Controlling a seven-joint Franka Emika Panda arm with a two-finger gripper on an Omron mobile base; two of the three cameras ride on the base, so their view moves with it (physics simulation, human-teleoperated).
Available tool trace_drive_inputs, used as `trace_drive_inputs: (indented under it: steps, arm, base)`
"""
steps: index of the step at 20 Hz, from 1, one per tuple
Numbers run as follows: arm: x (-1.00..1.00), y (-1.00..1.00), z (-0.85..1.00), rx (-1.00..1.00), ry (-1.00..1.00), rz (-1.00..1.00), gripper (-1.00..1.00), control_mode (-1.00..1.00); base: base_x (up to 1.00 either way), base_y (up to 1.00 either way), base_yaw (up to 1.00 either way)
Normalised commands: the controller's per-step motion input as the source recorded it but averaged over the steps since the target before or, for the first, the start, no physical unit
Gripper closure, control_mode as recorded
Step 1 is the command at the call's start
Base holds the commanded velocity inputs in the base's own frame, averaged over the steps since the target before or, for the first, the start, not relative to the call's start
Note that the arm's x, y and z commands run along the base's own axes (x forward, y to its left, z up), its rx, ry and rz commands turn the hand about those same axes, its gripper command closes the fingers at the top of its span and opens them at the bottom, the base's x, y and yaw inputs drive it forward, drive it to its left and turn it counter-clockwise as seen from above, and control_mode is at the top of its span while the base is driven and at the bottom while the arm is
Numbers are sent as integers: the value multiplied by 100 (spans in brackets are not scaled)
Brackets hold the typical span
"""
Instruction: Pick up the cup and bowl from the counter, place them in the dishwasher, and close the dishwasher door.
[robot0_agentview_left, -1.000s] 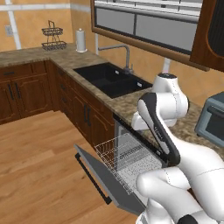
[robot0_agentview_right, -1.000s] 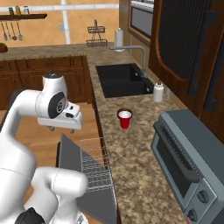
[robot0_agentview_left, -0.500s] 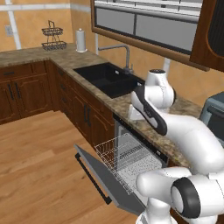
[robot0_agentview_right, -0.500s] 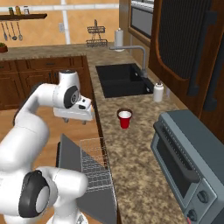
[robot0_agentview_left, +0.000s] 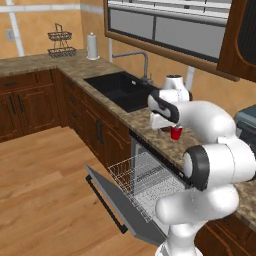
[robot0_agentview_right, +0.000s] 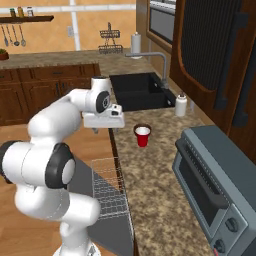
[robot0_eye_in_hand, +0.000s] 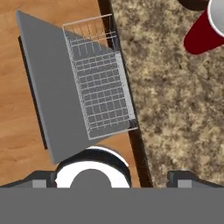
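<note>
While upright on counter (robot0_agentview_right: 150, 200), cup (robot0_agentview_right: 142, 136) shows red, white-rimmed.

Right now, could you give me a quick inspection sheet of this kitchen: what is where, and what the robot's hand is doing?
Surface: brown speckled counter, bare near the toaster oven.
Job's things: red cup upright on the counter, past the sink's near end; a dark brown rim, likely the bowl, right beside it. Dishwasher door dropped open, white rack pulled out, nothing in it.
Clutter: toaster oven, small white bottle, paper towel roll, wire basket.
Grippers: gripper over the counter's edge, beside the cup, jaws wide open, holding nothing.
Cables: nothing seen.
Surroundings: black sink with faucet, dark wooden cabinets, wood floor.
</note>
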Motion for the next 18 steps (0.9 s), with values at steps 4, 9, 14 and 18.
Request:
trace_drive_inputs:
  steps: [4, 9, 14, 18]
  arm:
    - [85, -22, -23, -4, 1, 2, -100, -100]
    - [81, -24, -33, -5, 0, 5, -100, -100]
    - [52, -23, -30, -5, -4, 4, -100, -100]
    - [17, -35, -31, -2, -11, 0, -100, -100]
  base:
    - [0, 0, 0]
    - [0, 0, 0]
    - [0, 0, 0]
    - [0, 0, 0]
